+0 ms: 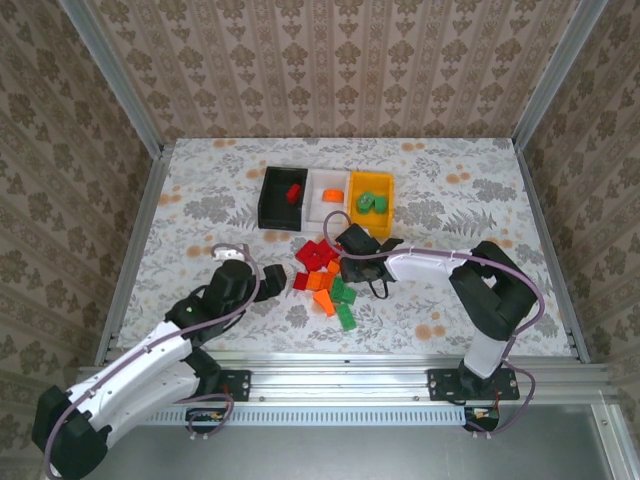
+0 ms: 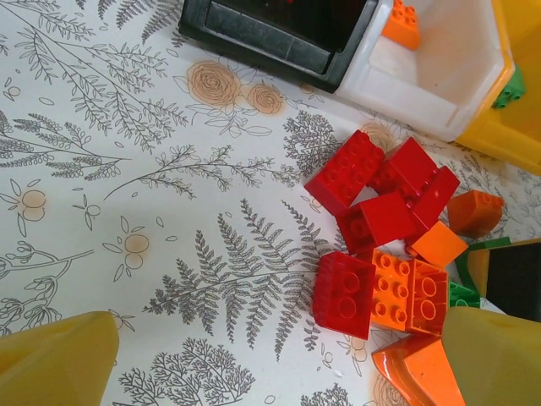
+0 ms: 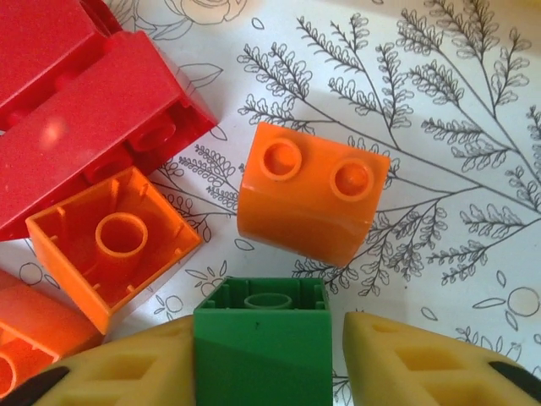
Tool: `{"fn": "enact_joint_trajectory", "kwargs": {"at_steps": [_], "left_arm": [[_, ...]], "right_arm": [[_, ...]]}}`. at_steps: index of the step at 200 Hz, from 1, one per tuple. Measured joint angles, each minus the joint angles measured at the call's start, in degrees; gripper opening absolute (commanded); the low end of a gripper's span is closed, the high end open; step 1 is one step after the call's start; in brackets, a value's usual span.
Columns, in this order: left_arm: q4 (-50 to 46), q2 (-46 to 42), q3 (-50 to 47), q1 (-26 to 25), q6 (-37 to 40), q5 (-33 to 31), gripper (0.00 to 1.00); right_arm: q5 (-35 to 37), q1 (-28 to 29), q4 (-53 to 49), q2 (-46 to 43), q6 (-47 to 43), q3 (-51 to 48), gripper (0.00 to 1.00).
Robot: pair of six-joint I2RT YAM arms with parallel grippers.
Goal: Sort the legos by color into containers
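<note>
Legos (image 1: 325, 275) lie heaped between the two pincers. The left pincer (image 1: 272, 283) sits just left of the heap, and the right pincer (image 1: 347, 258) is at its right edge. Beyond both pincers, a black bin (image 1: 268, 200), a white bin (image 1: 318, 208) and a yellow bin (image 1: 388, 205) stand in a touching row. They hold a red piece, an orange piece and green pieces respectively.

From the left wrist, the left pincer (image 2: 279, 330) gapes wide and empty. A red brick (image 2: 342, 296) lies just ahead, nearer one yellow finger (image 2: 494, 355) and touching an orange pair (image 2: 410, 296). Further ahead lie more red bricks (image 2: 380, 190), then the black bin (image 2: 270, 38), white bin (image 2: 439, 80) and yellow bin (image 2: 524, 135).

From the right wrist, the right pincer (image 3: 269, 334) brackets a green brick (image 3: 262, 368), hollow side up. One finger (image 3: 127, 368) touches it and the other shows a sliver of gap, so I cannot tell whether it is clamped. Just ahead sits a two-stud orange brick (image 3: 308, 199). An upturned orange brick (image 3: 114, 241) and red blocks (image 3: 76, 110) lie off to one side.
</note>
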Motion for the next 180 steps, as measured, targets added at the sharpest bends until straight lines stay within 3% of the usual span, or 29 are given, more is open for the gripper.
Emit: {"fn": "enact_joint_trajectory", "kwargs": {"at_steps": [43, 106, 134, 180], "left_arm": [[-0.35, -0.66, -0.74, 1.05, 0.11, 0.22, 1.00], [1.97, 3.02, -0.76, 2.10, 0.24, 0.90, 1.00], [4.02, 6.27, -0.76, 2.14, -0.09, 2.12, 1.00], [4.63, 8.87, -0.74, 2.14, -1.38, 5.07, 1.00]], "right_arm": [[1.51, 0.04, -0.26, -1.36, 0.22, -0.09, 0.32], [7.13, -1.64, -5.40, -12.85, -2.97, 3.23, 0.33], [8.26, -8.83, -6.14, -8.96, -5.42, 11.39, 0.33], [8.09, -16.55, -7.58, 6.97, -8.00, 28.15, 0.34]]}}
